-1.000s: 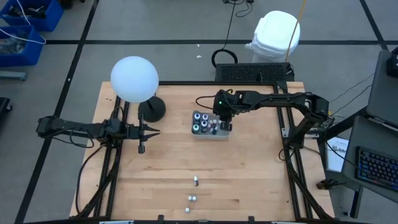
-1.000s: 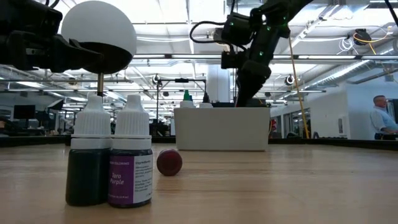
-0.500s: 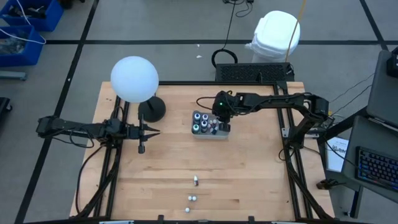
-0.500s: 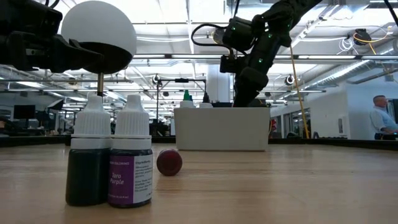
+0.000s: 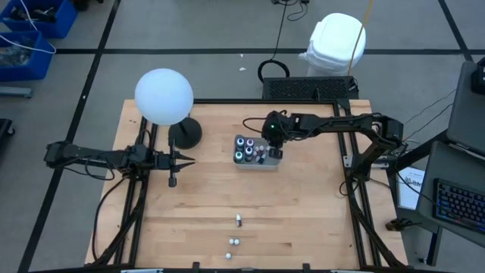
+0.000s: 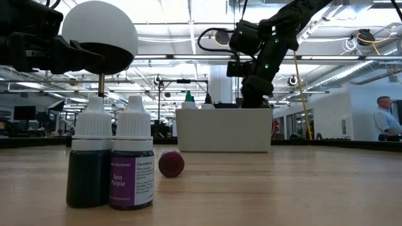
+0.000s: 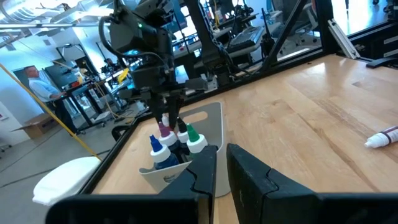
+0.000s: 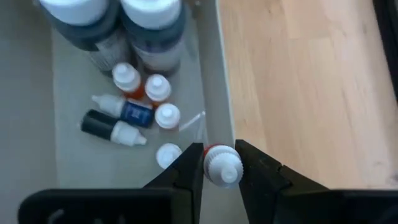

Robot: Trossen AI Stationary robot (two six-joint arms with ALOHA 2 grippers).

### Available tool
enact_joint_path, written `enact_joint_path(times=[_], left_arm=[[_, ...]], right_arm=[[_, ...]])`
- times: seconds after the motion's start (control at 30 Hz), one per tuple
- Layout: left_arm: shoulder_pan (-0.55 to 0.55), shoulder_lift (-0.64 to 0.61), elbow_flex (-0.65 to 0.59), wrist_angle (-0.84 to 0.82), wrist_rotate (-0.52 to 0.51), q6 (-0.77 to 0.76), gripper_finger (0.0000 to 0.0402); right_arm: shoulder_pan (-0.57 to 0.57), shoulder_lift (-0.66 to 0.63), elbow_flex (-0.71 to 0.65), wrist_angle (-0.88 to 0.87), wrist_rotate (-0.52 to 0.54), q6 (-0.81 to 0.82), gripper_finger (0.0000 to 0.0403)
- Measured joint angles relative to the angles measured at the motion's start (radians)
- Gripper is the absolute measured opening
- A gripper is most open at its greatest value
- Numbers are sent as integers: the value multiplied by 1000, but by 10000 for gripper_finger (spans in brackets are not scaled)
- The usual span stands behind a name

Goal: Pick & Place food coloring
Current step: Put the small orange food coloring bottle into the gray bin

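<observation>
A grey tray [image 5: 267,164] stands mid-table with several food coloring bottles in it, small vials [image 8: 134,115] lying and bigger dark bottles [image 8: 152,34] upright. My right gripper [image 8: 221,177] hangs over the tray's right end, shut on one white-capped vial [image 8: 221,163]. Three more bottles [image 5: 238,221] sit near the table's front edge; in the low view two stand upright [image 6: 112,164] and a red one [image 6: 171,163] lies on its side. My left gripper [image 5: 182,159] waits at the table's left, level, shut on nothing. My right gripper pinches the small vial at its white cap and red collar [image 8: 214,155] between its two fingers. The fingers come slanting down from the table's right side. The vial is down at the tray's side wall [image 8: 211,87], cap toward the camera.
A lamp with a white globe [image 5: 164,95] and black base [image 5: 186,135] stands at the back left, near my left gripper. Bare wood lies between the tray and the front bottles. A person [image 6: 383,122] stands far off in the room.
My right arm has shifted slightly toward the table's right edge above the tray and its gripper has tipped a little, still shut on the vial.
</observation>
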State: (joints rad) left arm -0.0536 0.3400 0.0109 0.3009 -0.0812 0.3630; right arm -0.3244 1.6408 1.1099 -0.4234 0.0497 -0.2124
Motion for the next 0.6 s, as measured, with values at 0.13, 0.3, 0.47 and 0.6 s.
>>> enact_joint_path(times=[0.13,0.3,0.47,0.6], left_arm=[[0,0,0,-1,-6,0,47],[0,0,0,-8,-9,0,47],[0,0,0,-7,-8,0,47],[0,0,0,-7,-8,0,47]], right_arm=[[0,-12,0,-49,1,29,73],[6,-11,-11,-40,2,55,67],[6,-11,-45,3,-1,73,73],[6,-11,-79,57,-2,73,68]])
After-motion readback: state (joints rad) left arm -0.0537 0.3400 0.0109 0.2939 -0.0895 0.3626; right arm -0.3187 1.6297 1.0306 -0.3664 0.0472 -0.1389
